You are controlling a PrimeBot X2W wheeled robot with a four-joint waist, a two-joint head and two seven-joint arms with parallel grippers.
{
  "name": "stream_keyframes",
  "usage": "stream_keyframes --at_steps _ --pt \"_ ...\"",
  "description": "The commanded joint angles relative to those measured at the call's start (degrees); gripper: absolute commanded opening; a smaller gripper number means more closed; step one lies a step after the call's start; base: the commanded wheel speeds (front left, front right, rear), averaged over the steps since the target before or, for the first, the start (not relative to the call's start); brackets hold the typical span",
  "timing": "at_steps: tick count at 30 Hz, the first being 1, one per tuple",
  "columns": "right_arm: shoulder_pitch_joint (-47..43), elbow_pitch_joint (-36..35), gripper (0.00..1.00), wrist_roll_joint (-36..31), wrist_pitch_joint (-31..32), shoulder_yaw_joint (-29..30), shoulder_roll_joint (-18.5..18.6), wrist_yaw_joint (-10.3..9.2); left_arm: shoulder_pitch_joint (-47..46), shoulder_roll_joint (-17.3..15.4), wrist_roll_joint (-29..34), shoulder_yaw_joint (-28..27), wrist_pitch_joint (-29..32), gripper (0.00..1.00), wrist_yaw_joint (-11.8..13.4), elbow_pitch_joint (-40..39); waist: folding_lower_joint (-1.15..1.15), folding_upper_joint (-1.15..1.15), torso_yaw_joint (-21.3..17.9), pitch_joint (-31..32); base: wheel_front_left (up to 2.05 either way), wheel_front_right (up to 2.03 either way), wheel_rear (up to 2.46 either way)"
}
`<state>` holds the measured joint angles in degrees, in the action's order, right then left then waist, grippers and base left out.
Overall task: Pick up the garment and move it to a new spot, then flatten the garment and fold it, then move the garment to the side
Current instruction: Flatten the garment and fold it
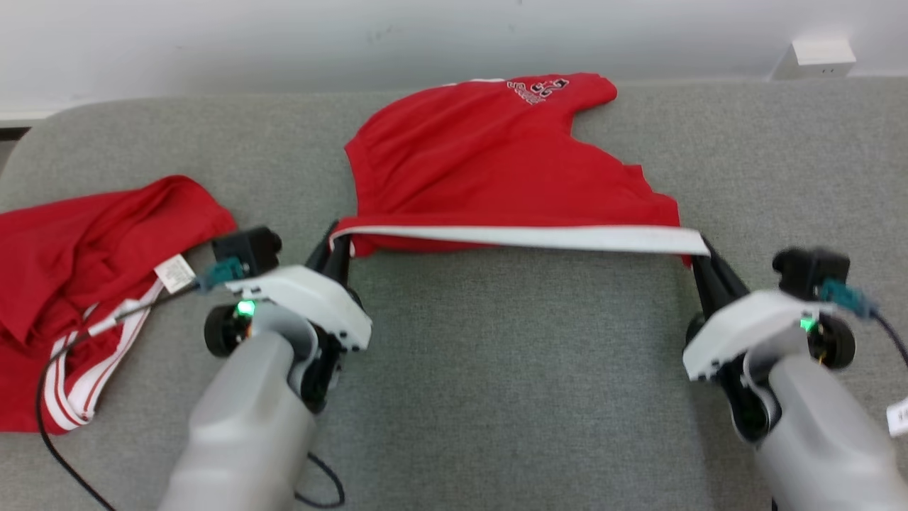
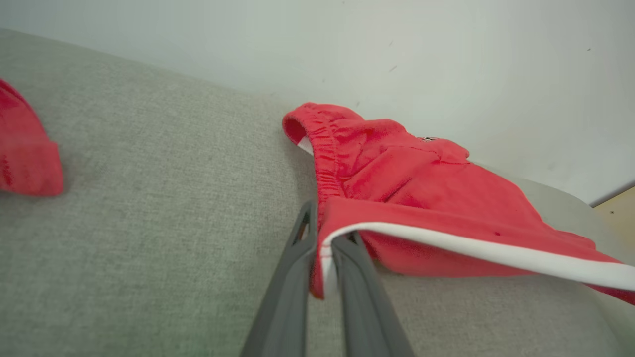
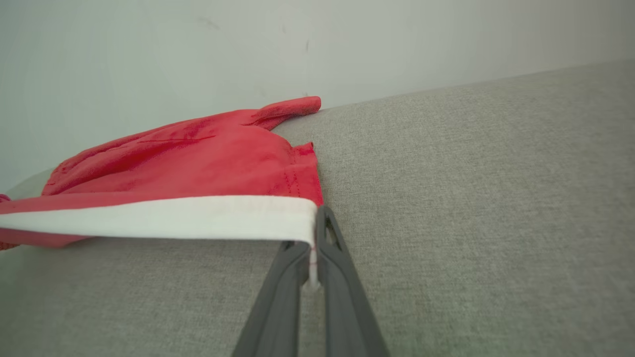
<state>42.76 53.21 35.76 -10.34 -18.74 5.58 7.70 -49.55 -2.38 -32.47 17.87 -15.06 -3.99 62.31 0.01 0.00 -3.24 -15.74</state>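
Locating the garment first, where is it? (A)

Red garment (image 1: 496,163) sits mid-bench (image 1: 496,369) on the grey fabric top, with its far end up by the wall (image 1: 284,42). The near edge is a white band (image 1: 525,236), pulled straight between the two pincers. (B)

Pincer states? (A)

Left pincer (image 1: 339,245) is closed tight on the band's left corner. In the left wrist view the red-and-white hem is sandwiched between the dark fingers. Right pincer (image 1: 699,259) is closed tight on the right corner, and in the right wrist view the white edge is pinched the same way. Both arms come in from the near side, fingers pointing away. (B)

Any writing? (A)

White print (image 1: 538,89) near the far end of the garment, some logo, too small and blurry to read. Gathered elastic waistband (image 2: 327,153) runs along the garment's left side. (B)

Other stuff? (A)

Second red piece (image 1: 92,234) with white stripes is crumpled at the bench's left edge, apart from the garment. It has a white sewn-in tag (image 1: 174,273) with fine print I can't make out. There's also a white box (image 1: 816,60) on the wall at far right, with no lettering I can read. (B)
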Motion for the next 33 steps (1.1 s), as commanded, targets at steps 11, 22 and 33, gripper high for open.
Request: stream_keyframes --at_steps 11,22,33 --pt "-25.41 -18.1 0.0 3.65 -4.64 -1.32 9.37 -0.36 26.26 -3.23 6.13 -1.22 -0.15 0.0 3.08 -23.68 -0.01 0.0 -0.81 7.38 0.0 0.0 0.0" --pt "-53.43 -53.08 0.0 -8.35 10.89 18.79 7.35 -0.48 52.46 -9.5 7.16 2.02 18.02 0.0 11.98 -67.75 -0.01 0.0 -0.28 11.87 0.0 0.0 0.0" --pt "-47.58 -65.78 0.0 -12.44 24.83 21.58 5.04 -0.32 49.88 -10.8 4.05 4.23 27.72 0.0 10.32 -73.91 -0.01 0.0 2.34 7.24 0.0 0.0 0.0"
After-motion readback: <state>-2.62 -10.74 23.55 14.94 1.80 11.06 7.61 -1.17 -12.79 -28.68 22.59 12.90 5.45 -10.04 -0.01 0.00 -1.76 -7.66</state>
